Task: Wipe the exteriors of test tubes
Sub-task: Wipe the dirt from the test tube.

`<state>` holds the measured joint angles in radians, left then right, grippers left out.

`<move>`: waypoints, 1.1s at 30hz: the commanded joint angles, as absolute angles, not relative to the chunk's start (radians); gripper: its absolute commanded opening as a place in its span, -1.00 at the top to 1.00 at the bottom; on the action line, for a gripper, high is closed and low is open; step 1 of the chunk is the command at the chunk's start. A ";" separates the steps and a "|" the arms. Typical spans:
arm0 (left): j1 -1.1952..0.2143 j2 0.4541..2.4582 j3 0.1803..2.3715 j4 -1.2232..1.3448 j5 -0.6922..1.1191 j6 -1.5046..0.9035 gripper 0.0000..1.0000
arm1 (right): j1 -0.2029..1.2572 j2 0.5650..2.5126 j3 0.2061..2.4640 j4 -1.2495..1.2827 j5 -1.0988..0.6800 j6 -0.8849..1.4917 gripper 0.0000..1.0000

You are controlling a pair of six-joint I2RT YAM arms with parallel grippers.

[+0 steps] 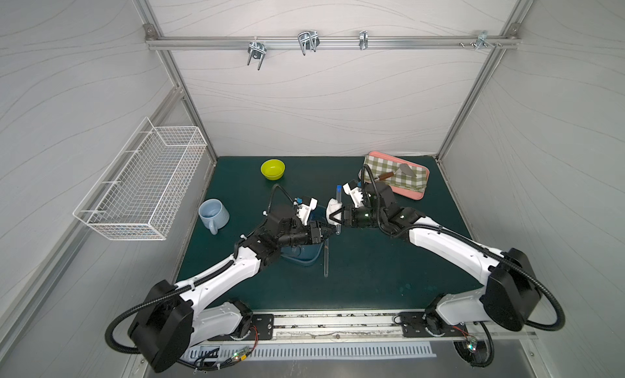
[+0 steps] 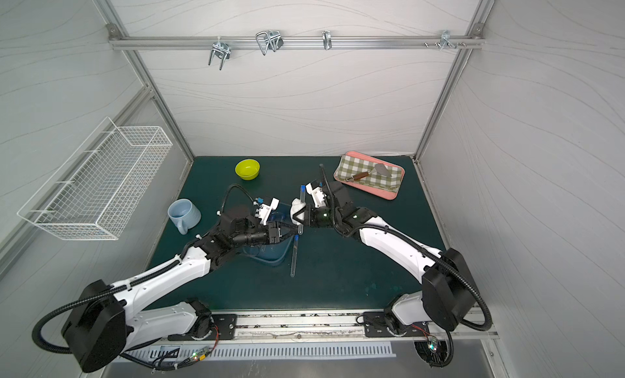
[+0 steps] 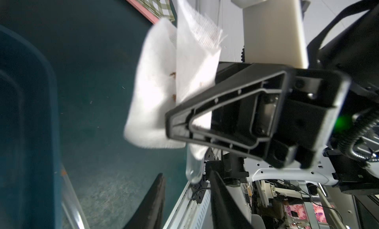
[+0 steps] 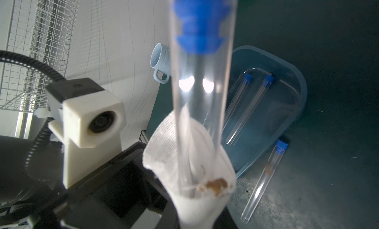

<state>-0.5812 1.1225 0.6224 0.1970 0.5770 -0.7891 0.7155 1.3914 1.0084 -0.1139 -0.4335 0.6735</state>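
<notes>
Green mat (image 1: 372, 274): right gripper (image 1: 333, 214) clamped on white cloth (image 1: 333, 203) around test tube (image 1: 338, 194); left gripper (image 1: 332, 233) fingers apart at tube's end; left arm (image 1: 236, 268) partly covers blue tub (image 1: 304, 258), stained tube (image 1: 326, 258) beside.

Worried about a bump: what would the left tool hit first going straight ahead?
Likely the rounded end of the tube, wrapped in the cloth that the right tool holds; depth is unclear.

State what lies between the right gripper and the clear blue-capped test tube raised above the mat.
A folded white gauze cloth, stained brown, wraps the test tube; the right gripper pinches that cloth. The right wrist view shows it best.
</notes>
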 commanded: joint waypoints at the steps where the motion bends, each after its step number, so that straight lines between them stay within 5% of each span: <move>1: -0.512 1.049 0.623 0.164 0.531 -0.785 0.16 | 0.707 1.347 1.016 -0.203 -0.477 0.600 0.65; 20: -0.456 1.244 0.827 0.178 0.720 -0.722 0.06 | 0.891 1.282 0.872 -0.119 -0.437 0.705 0.65; 33: -0.522 1.290 0.827 0.217 0.729 -0.720 0.34 | 0.913 1.303 0.900 -0.113 -0.443 0.709 0.64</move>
<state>-0.5114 1.2751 0.7853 0.1585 0.7090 -0.7284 0.9031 1.2984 0.8764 -0.1322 -0.4458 0.7002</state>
